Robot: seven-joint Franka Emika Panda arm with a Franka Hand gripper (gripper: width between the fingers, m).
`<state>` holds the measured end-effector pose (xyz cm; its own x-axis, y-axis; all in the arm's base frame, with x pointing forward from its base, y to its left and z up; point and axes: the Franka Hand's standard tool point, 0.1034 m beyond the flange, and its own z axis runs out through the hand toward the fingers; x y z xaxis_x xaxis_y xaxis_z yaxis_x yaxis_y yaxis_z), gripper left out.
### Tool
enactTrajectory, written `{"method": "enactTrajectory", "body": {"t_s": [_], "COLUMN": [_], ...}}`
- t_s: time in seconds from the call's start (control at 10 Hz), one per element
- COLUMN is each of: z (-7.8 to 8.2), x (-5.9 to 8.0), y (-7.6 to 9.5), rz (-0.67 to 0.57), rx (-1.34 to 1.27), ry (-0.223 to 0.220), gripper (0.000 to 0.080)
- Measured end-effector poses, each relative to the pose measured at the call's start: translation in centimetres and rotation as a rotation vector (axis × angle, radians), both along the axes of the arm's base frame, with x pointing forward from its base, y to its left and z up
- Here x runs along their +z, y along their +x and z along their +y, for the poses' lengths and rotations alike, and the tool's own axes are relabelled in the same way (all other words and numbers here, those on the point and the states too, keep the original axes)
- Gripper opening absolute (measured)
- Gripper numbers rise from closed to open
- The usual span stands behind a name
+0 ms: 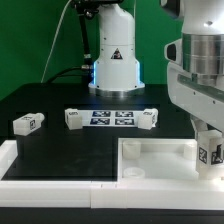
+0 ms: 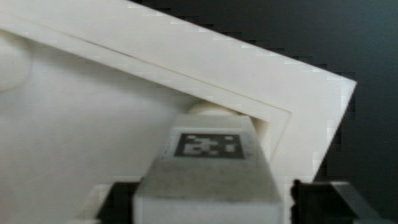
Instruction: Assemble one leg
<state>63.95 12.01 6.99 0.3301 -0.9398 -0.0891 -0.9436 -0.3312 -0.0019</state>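
My gripper [image 1: 208, 158] is shut on a leg [image 1: 207, 152], a small white block with a black-and-white tag, at the exterior view's right. It holds the leg upright over the near right corner of the large white square tray-like piece [image 1: 150, 160]. In the wrist view the leg [image 2: 210, 165] sits between my dark fingers [image 2: 125, 200], its far end at a round corner hole [image 2: 210, 108] of that piece [image 2: 125, 90]. I cannot tell whether the leg touches the hole. Three more legs lie on the black table: one far left [image 1: 27, 122], one [image 1: 74, 118] and one [image 1: 148, 117] beside the marker board.
The marker board [image 1: 112, 117] lies in the middle of the table. A white raised border [image 1: 40, 168] runs along the front left. The robot base [image 1: 113, 60] stands at the back. The arm's large white body [image 1: 200, 70] fills the right.
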Motion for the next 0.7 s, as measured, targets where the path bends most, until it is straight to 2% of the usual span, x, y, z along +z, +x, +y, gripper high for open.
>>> {"method": "enactTrajectory", "body": {"t_s": [0.1, 0.2, 0.3, 0.7], "z": [-0.01, -0.08, 0.03, -0.11], "x": [-0.03, -0.05, -0.05, -0.18], "y": [-0.02, -0.10, -0.08, -0.15], "rz": [-0.003, -0.013, -0.030, -0.072], "rx": [0.042, 0.221, 0.402, 0.966], "ry": [0.001, 0.004, 0.010, 0.017], "gripper": [0.0518, 0.0518, 0.0621, 0.0648]}}
